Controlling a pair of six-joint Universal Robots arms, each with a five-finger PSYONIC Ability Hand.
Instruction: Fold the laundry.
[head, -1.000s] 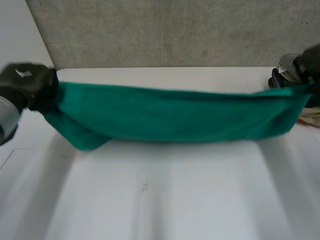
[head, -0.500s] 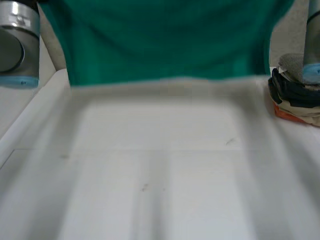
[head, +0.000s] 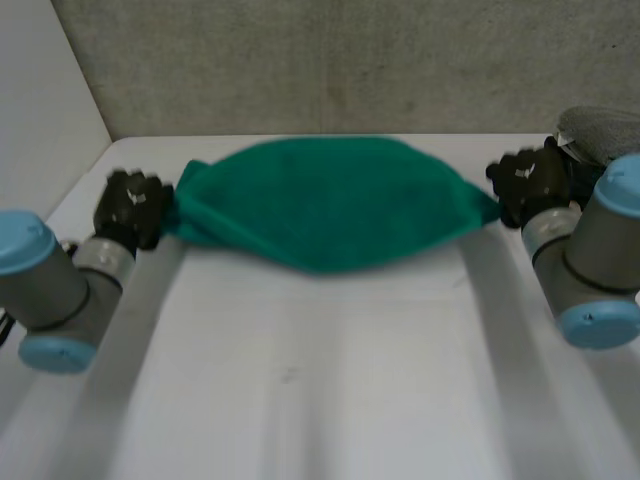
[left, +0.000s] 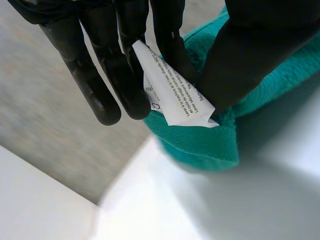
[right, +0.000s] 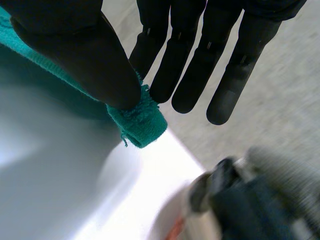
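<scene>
Two ends of the green towel (head: 330, 205) are pinched between thumb and fingers: left robot hand (head: 130, 205) beside the label (left: 172, 87), right robot hand (head: 525, 182) on the corner tip. Towel swells over the far tabletop (head: 320, 380). Risk: the right's shallow pinch slips, collapsing the spread.

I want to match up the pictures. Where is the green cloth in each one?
Head view: the green cloth is stretched between the left hand and the right hand, near the white table's far edge.
Left wrist view: the cloth's end, with a white label, is pinched in the left hand.
Right wrist view: the cloth's corner is pinched under the right hand's thumb.
Shared landmark: the white table, under the cloth in all three.
</scene>
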